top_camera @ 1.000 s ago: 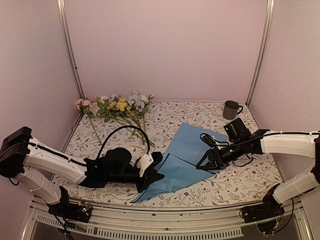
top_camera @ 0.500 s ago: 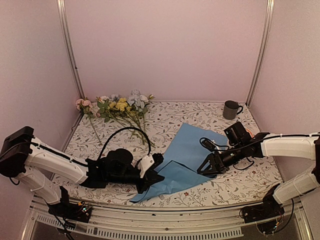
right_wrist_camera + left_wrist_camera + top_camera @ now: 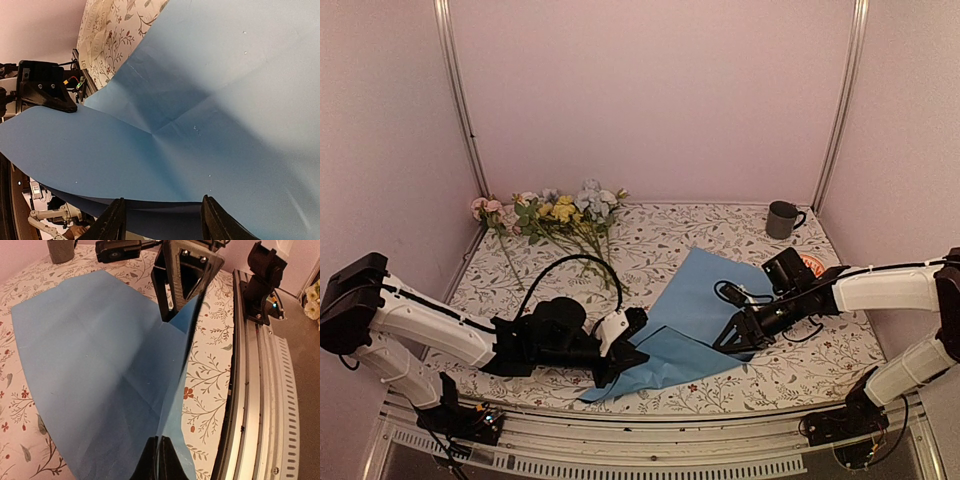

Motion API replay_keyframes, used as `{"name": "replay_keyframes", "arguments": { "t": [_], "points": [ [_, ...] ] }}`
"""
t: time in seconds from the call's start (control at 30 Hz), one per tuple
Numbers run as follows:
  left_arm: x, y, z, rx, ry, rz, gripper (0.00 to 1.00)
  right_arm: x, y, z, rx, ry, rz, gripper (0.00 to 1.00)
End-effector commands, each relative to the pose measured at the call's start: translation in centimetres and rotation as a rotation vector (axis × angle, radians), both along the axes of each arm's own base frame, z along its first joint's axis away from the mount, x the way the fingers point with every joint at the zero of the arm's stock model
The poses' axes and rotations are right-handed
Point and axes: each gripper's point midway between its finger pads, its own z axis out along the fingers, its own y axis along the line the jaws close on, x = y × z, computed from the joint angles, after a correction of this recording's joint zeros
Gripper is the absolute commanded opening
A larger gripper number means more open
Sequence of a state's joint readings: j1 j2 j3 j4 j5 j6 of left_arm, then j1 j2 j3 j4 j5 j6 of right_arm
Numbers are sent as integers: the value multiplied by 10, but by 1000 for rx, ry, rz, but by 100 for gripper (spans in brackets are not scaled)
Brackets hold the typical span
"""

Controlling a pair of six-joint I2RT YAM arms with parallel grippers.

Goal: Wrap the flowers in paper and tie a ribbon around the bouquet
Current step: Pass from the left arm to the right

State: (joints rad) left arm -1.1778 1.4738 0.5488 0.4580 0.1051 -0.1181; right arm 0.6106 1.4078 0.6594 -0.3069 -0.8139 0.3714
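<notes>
Down at the near edge, the left end effector (image 3: 620, 352) is pressed together on the near corner of the paper (image 3: 705, 290). The left wrist view has its fingertips (image 3: 159, 459) pinching the light blue sheet (image 3: 100, 365) so a crease stands up from them, just beside the metal rail (image 3: 260, 390) of the bench. Over to the right end effector (image 3: 732, 340): it sits low on the sheet's right side, and the right wrist view shows its two fingers (image 3: 114, 220) spread apart, with a raised flap of the paper (image 3: 225, 100) curving across the gap and the dark underside showing along its lower edge. Whether either finger actually touches the sheet, I can't tell. Against a second ago, the right end effector has slid nearer and a little leftward along the sheet and its fingers have drawn closer together. The left one has barely shifted, and the near flap now folds less far over the sheet. A round orange-rimmed thing (image 3: 812, 263), too small to name, has come into view behind the right arm. The paper lies mid-bench on the floral tablecloth (image 3: 650, 245), and a black cable (image 3: 570, 262) loops up from the left arm. Far back, the flowers (image 3: 560, 212) lie loose by the left corner post, well apart from the sheet, and a grey mug (image 3: 782, 219) stands upright in the far right corner.
</notes>
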Motion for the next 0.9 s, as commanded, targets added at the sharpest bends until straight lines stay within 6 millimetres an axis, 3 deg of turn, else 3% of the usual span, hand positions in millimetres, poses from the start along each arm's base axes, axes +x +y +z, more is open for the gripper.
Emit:
{"name": "replay_keyframes", "arguments": {
  "t": [0.0,0.27,0.57,0.87],
  "points": [
    [3,-1,-1,2,5,2,0,-2,3,-2,0,-26,29,53],
    [6,2,-9,28,9,19,0,-27,12,-7,-35,-40,114,56],
    [7,10,-13,49,-2,41,0,-25,28,2,-110,-219,185,61],
    [8,19,-15,51,0,72,0,-24,24,-17,-245,-254,178,64]
  ]
}}
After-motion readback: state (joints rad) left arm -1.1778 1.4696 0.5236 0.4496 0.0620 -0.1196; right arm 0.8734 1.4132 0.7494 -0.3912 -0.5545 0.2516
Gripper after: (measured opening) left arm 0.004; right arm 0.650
